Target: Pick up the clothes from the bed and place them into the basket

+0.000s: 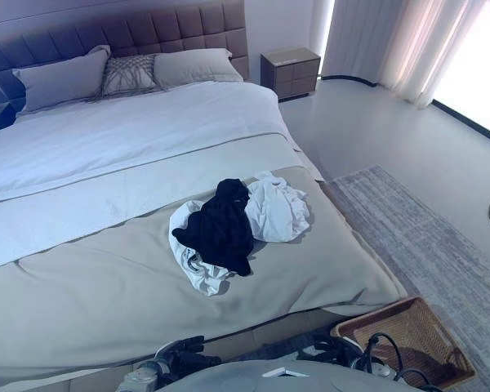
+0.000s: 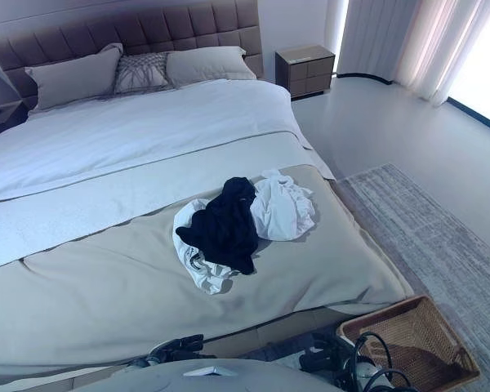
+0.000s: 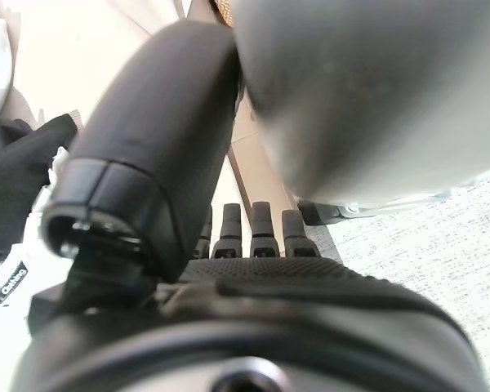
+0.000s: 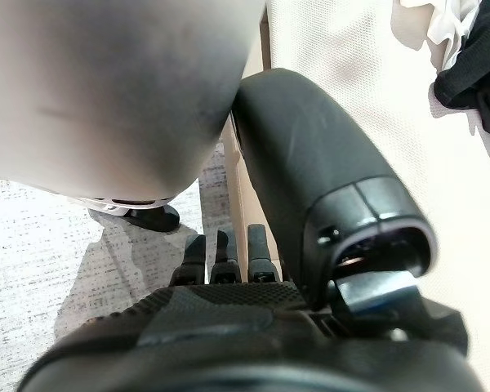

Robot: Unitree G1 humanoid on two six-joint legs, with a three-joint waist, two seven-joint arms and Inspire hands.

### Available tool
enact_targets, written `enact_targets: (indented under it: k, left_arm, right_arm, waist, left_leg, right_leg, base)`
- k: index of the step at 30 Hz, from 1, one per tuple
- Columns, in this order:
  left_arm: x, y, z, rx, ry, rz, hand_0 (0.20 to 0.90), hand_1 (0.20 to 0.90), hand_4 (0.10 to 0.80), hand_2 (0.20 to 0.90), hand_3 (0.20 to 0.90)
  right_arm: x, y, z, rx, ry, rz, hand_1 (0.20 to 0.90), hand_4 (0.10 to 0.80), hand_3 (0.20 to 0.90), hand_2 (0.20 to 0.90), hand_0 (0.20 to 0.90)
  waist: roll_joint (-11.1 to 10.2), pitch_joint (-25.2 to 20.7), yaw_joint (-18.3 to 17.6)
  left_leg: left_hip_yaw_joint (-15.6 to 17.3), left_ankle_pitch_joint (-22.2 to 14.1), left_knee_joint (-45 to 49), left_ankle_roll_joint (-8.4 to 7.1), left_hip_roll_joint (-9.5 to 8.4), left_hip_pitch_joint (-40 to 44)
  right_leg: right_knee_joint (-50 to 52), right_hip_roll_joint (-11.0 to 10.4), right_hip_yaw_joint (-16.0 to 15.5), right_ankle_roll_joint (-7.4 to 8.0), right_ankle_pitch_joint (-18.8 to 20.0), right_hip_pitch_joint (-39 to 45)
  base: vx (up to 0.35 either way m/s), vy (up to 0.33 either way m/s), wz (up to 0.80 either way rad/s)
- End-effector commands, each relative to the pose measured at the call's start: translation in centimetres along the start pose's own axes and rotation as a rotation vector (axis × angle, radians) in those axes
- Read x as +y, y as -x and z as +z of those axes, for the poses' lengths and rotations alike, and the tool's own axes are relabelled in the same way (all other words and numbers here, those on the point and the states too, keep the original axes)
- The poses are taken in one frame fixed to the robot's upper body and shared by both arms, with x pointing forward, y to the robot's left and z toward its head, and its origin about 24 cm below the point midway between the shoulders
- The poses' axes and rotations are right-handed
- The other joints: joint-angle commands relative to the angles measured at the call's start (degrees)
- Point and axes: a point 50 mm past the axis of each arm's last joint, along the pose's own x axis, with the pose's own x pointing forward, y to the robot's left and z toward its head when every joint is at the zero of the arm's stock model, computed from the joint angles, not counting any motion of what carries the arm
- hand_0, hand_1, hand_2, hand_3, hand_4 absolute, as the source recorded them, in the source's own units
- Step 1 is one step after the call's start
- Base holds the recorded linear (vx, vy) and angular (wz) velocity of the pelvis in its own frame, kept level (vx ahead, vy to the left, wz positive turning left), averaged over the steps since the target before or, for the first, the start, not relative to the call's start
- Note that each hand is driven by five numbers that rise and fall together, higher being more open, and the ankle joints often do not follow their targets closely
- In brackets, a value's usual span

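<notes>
A: Nearest first: what are the hands doing?

B: Both hang low at the bottom edge, holding nothing; the left hand (image 3: 253, 237) and the right hand (image 4: 229, 257) each show straight, relaxed fingers in their own wrist views.

A: And the basket?

B: The wicker basket (image 1: 408, 339) sits on the floor at lower right, just off the bed's corner, beside the grey rug (image 1: 441, 237); I can't tell if anything lies in it.

A: The clothes?

B: Mid-frame on the bed (image 1: 106, 286); a black garment (image 1: 220, 229) lies over a crumpled white garment (image 1: 278, 208), the two touching in one heap; pillows (image 1: 65, 77) and a nightstand (image 1: 290, 72) sit far back.

A: What could go wrong?

B: I'd judge the heap sits well in from the edge; a short reach might snag only the black piece and drag the white one off onto the floor.
</notes>
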Motion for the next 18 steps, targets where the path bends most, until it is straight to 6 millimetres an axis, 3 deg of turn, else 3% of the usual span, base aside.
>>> enact_targets:
  k: [1, 18]
  left_arm:
    - [0.96, 0.0, 0.92, 0.006, -0.034, 0.014, 0.9, 0.9, 0.8, 0.9, 0.9]
    - [1.03, -0.05, 0.9, 0.01, -0.029, 0.056, 0.9, 0.9, 0.8, 0.9, 0.9]
  right_arm:
    - [1.26, -0.32, 0.09, 0.034, 0.063, 0.052, 0.9, 0.8, 0.9, 0.9, 0.9]
    - [1.39, -0.35, 0.05, 0.035, 0.054, 0.046, 0.9, 0.8, 0.9, 0.9, 0.9]
  waist:
    - [-3.91, 0.58, 0.48]
    - [-3.91, 0.69, 0.39]
  left_leg:
    - [1.27, -4.33, 0.12, 4.01, -5.25, 2.19]
    - [1.34, -4.39, 0.12, 4.09, -5.41, 2.39]
  right_leg:
    - [2.13, -0.51, 2.18, -0.06, 0.85, -1.16]
    - [2.06, -0.5, 2.18, -0.08, 0.88, -0.96]
  base:
    - [0.0, 0.0, 0.0]
    - [0.0, 0.0, 0.0]
